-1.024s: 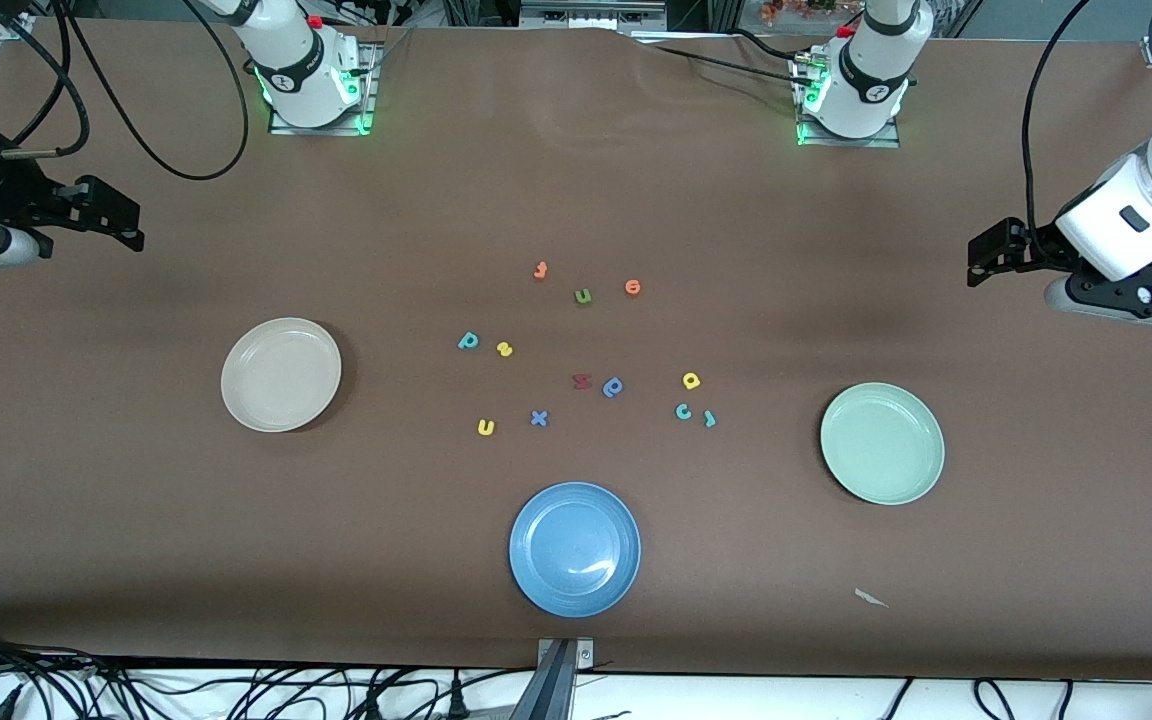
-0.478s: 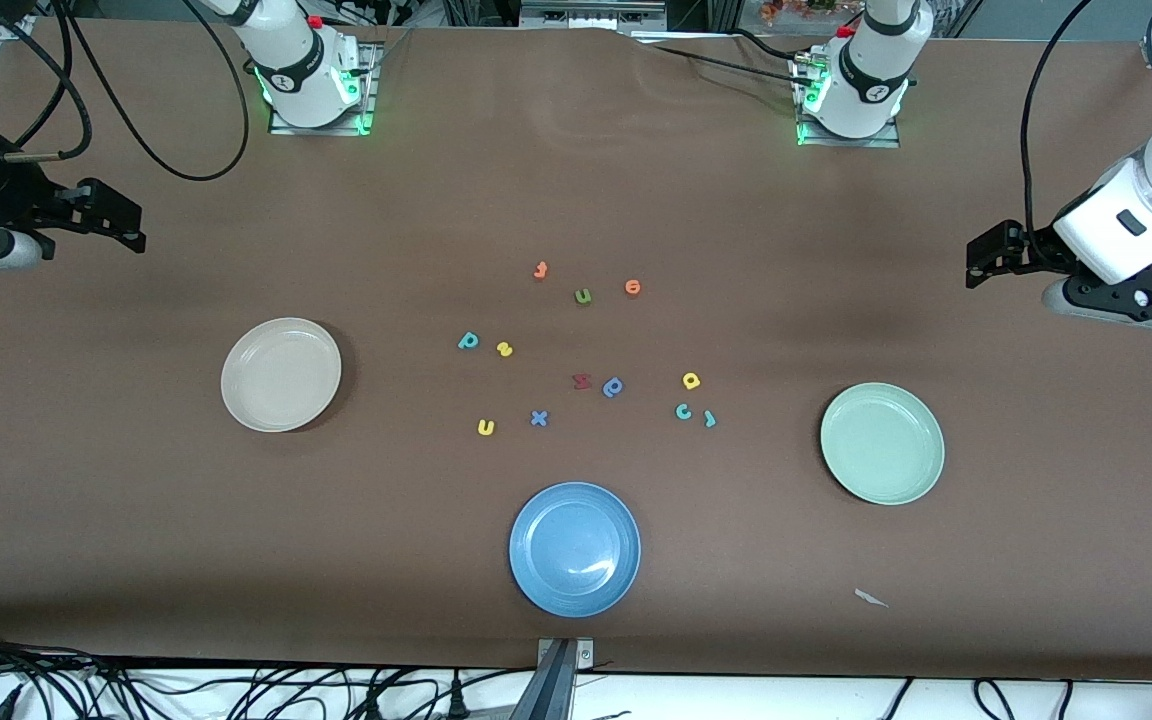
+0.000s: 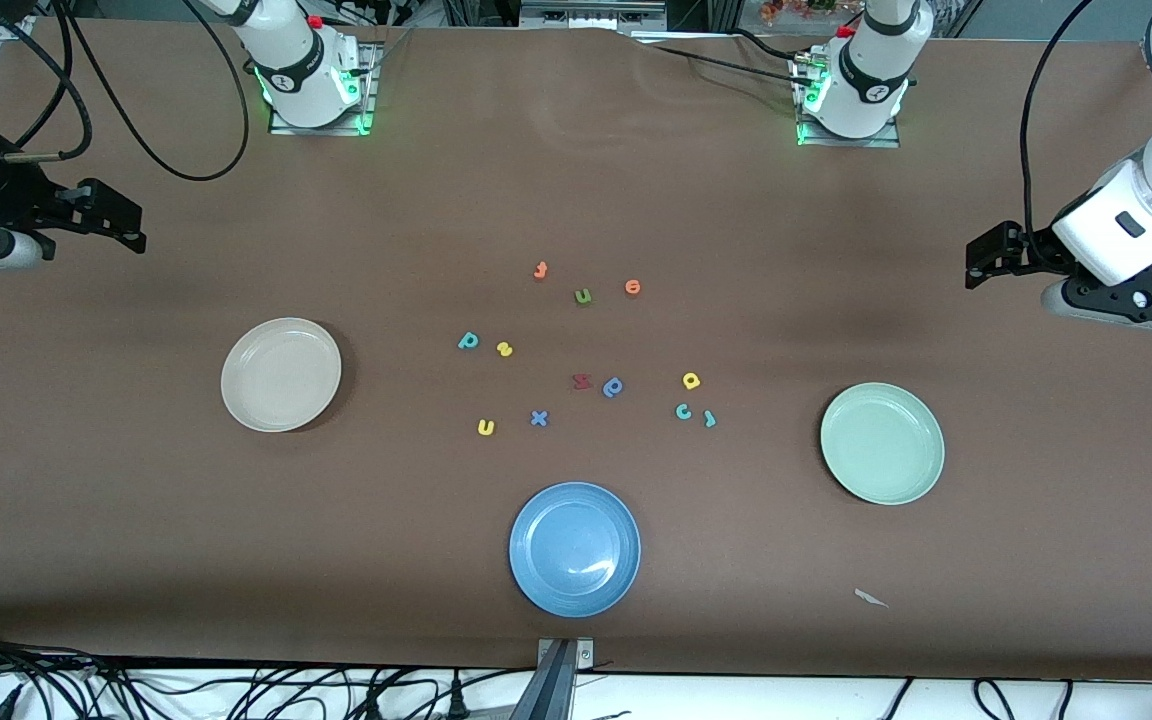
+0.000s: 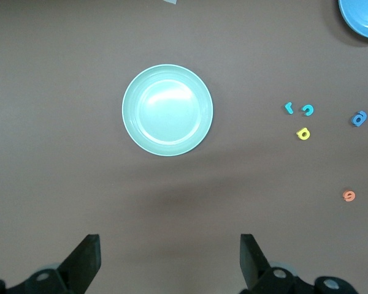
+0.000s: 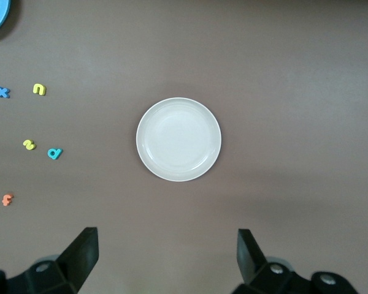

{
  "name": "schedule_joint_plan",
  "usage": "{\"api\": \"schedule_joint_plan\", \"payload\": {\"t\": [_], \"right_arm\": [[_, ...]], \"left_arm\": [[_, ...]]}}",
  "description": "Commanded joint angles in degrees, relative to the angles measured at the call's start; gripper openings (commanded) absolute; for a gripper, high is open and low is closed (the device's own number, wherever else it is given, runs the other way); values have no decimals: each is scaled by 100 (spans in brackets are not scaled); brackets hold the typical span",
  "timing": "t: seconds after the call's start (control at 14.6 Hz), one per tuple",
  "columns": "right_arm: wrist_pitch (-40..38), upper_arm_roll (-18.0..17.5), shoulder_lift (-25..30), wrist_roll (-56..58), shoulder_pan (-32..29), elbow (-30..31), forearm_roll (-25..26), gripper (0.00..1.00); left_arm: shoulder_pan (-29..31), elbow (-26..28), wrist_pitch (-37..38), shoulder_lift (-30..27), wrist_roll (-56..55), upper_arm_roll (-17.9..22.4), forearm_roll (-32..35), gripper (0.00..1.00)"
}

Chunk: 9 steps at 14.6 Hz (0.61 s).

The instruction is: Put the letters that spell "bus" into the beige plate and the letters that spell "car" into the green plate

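While both plates lie bare, the left gripper (image 3: 976,268) and right gripper (image 3: 131,225) hang wide open and empty at the table's ends. The tiny foam teal "c" (image 3: 683,411), yellow "a" (image 3: 691,380) and teal "r" (image 3: 709,418) cluster mid-table, toward the round pale green plate (image 3: 882,480); the teal "b" (image 3: 468,341), yellow "s" (image 3: 504,349) and yellow "u" (image 3: 485,427) lie toward the round cream-beige plate (image 3: 281,410). Each pick probably wants a straight descent with the fingers astride one letter, clear of its neighbours.

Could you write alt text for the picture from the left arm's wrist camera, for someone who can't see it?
An empty pale green plate sits on a brown table, seen from straight above. Beside it lie small foam letters: a teal "c", a teal "r" and a yellow "a". The left gripper hangs open over bare table, holding nothing.
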<state>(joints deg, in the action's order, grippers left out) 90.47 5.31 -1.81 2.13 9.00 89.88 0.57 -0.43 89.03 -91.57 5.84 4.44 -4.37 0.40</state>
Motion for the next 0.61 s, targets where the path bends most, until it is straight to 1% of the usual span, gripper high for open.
{"api": "schedule_joint_plan", "payload": {"t": [0.0, 0.55], "right_arm": [[49, 14, 40, 59, -3, 48, -119, 100], [67, 14, 32, 59, -3, 48, -119, 100]], "left_arm": [[26, -18, 52, 4, 109, -20, 154, 100], [70, -9, 69, 4, 127, -11, 119, 100]]}}
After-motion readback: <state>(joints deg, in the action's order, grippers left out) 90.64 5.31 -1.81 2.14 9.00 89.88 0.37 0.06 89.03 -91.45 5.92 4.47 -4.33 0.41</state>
